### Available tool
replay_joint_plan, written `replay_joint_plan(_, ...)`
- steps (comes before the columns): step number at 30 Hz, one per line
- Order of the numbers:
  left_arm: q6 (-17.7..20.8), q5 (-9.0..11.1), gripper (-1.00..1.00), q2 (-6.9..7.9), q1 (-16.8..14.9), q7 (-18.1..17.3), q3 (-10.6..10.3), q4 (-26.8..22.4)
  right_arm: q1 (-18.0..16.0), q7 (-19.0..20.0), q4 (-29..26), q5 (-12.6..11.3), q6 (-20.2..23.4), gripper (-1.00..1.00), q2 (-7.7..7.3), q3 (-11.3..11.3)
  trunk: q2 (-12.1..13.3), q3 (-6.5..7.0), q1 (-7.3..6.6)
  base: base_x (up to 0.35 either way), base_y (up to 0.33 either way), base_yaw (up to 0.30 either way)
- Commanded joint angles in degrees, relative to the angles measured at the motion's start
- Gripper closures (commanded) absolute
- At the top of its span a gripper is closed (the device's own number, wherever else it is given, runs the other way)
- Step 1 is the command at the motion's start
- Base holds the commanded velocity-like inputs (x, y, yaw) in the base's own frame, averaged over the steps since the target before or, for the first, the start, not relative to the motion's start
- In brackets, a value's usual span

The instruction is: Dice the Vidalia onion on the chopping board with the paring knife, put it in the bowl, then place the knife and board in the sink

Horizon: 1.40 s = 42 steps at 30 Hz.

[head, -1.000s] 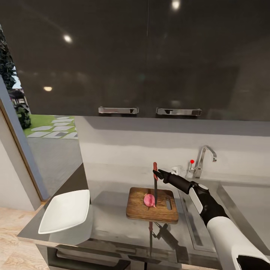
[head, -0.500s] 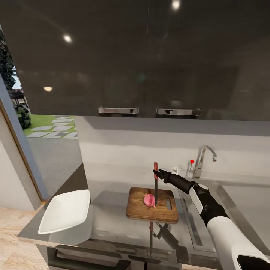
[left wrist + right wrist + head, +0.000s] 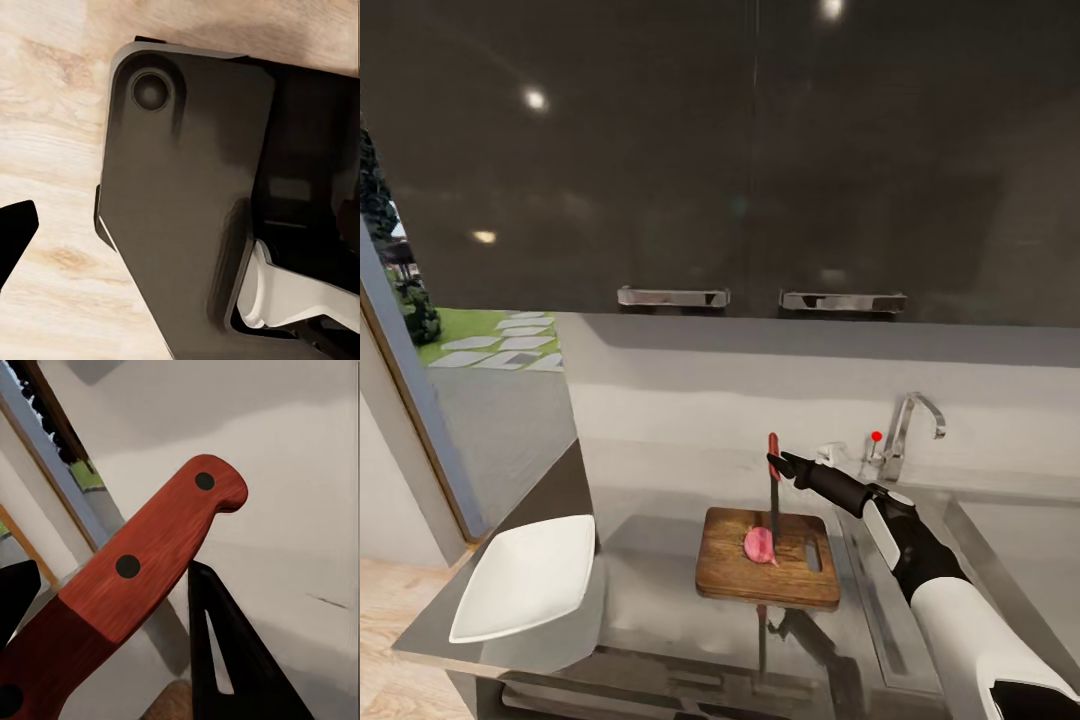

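The pinkish Vidalia onion (image 3: 759, 545) lies on the dark brown chopping board (image 3: 735, 572), which rests on the grey countertop (image 3: 650, 600). My right gripper (image 3: 777, 463) is shut on the red handle of the paring knife (image 3: 774, 500). It holds the knife upright, point down, with the dark blade against the onion's right side. In the right wrist view the red handle (image 3: 150, 555) sits between the gripper's dark fingers (image 3: 232, 660). The white bowl (image 3: 525, 578) stands at the counter's left end. The sink's chrome tap (image 3: 908, 430) rises at the back right. One left finger (image 3: 15, 232) hangs over wooden floor.
Dark wall cabinets (image 3: 760, 150) with chrome handles hang above the grey backsplash. The sink's drainboard (image 3: 895, 620) runs just right of the board. A window (image 3: 480, 340) opens at the left. The left wrist view looks down on my dark base (image 3: 187, 195).
The whole head view has shifted a little, so the camera moved. The knife stays upright against the onion and my right arm holds its pose.
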Motion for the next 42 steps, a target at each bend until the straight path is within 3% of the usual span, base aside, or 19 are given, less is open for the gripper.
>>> replay_joint_plan(1,-0.4,0.6,-1.00,-0.01,-0.1,-0.3,-0.3,0.3,0.0,0.3,0.0,-0.6,0.6,1.00,0.00,-0.1,0.0,-0.02,0.05,0.265,0.000,0.000)
replay_joint_plan(29,-0.4,0.6,-1.00,-0.12,-0.1,-0.3,-0.3,0.3,0.0,2.3,4.2,-0.9,0.7,1.00,0.72,-0.1,0.0,-0.02,0.05,0.038,0.000,0.000)
replay_joint_plan(42,-0.4,0.6,-1.00,-0.12,-0.1,-0.4,-0.3,0.3,0.0,0.5,4.2,-0.5,0.3,1.00,3.79,0.0,0.0,-0.02,0.05,0.000,0.000,0.000)
